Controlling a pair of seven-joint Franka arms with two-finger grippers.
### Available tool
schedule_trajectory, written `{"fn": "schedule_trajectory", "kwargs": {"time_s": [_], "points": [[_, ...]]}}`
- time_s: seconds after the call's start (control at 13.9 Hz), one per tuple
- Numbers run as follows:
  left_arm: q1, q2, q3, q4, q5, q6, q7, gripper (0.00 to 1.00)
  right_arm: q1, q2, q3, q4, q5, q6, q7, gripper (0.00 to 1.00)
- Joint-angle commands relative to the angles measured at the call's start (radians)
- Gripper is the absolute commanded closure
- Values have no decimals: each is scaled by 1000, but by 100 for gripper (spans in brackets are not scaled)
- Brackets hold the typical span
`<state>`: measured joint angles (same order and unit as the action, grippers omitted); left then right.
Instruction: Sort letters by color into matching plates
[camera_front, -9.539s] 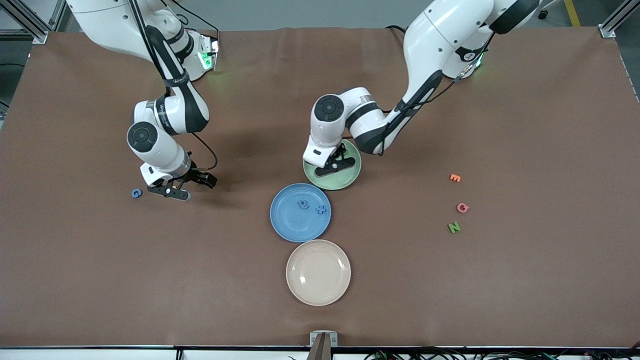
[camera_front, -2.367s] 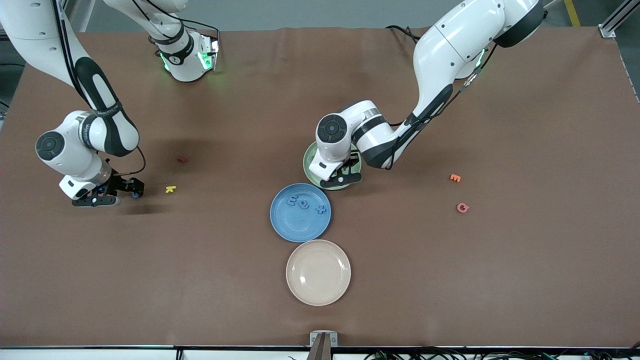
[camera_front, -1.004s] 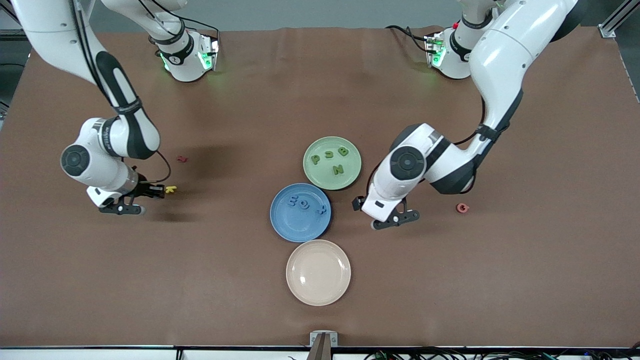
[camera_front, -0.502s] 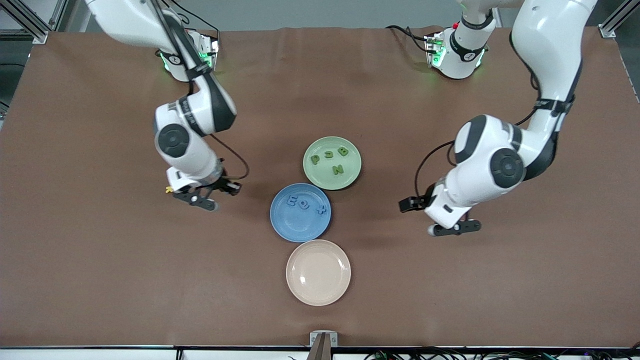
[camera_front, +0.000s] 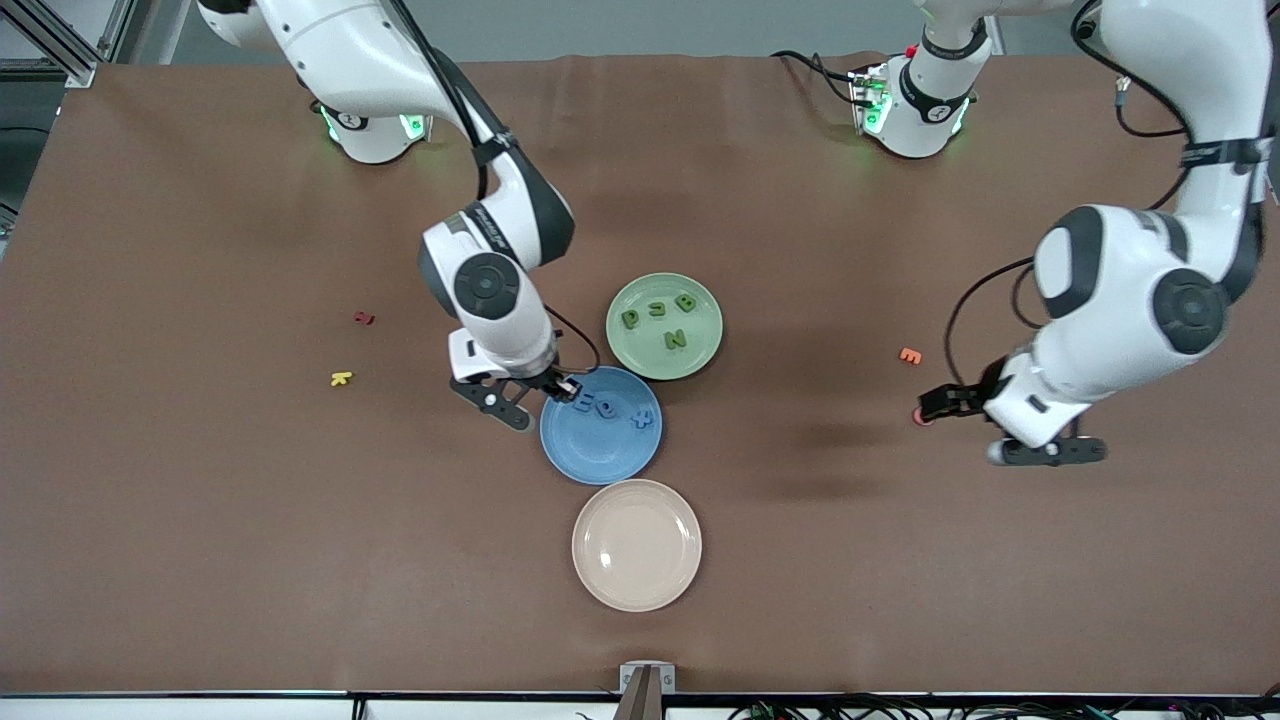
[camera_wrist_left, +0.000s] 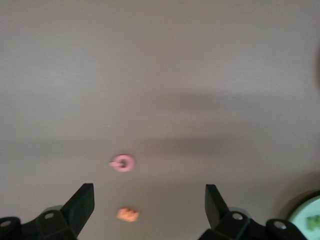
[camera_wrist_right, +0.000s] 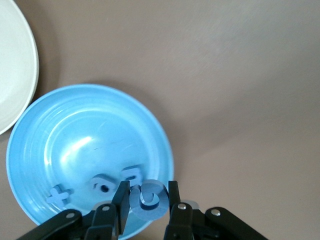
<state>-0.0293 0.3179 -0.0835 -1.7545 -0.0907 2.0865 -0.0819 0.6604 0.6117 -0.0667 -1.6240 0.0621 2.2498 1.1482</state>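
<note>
While clamped on a small flat blue foam letter G (camera_wrist_right: 148, 199): right pincer (camera_wrist_right: 146, 202), over the rim of the round medium-blue plate (camera_front: 600, 455).
Blue plate: holds three more blue letters (camera_front: 608, 408).
Pale green round plate (camera_front: 640, 350): touching the blue one, farther from the camera; holds four green letters (camera_front: 660, 318).
Left pincer (camera_wrist_left: 149, 202): fingers apart, holding nothing, over bare brown table (camera_front: 800, 560) by pink (camera_wrist_left: 123, 163) and orange (camera_wrist_left: 128, 214) letters.

three plates: one blue plate (camera_front: 600, 450), one green plate (camera_front: 640, 350), one cream plate (camera_front: 637, 580). four green letters (camera_front: 658, 322) in the green plate. four blue letters: three (camera_front: 612, 408) in the blue plate, one blue g (camera_wrist_right: 148, 198) in a claw. four other letters: red (camera_front: 364, 318), yellow (camera_front: 342, 378), orange (camera_front: 910, 355), pink (camera_wrist_left: 123, 163).
</note>
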Motion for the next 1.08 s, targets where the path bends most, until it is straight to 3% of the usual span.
{"fn": "schedule_trajectory", "kwargs": {"time_s": [0.0,0.22,0.5,0.86,0.93,1.0], "points": [[3,-60,54,45,-12,-89,47,1,33,60,-13,75,7,-18,68,100],[63,-147,47,58,-9,-154,53,1,34,82,-15,85,-2,-12,73,100],[74,-258,50,50,-6,-244,54,1,34,178,-15,229,-1,-19,94,100],[72,-287,47,55,9,-247,50,1,25,273,-16,371,-1,-6,104,100],[72,-287,45,58,25,-247,50,1,19,276,-15,377,1,-4,99,93],[71,-290,44,59,37,-247,47,1,9,276,-13,388,5,-10,102,27]]}}
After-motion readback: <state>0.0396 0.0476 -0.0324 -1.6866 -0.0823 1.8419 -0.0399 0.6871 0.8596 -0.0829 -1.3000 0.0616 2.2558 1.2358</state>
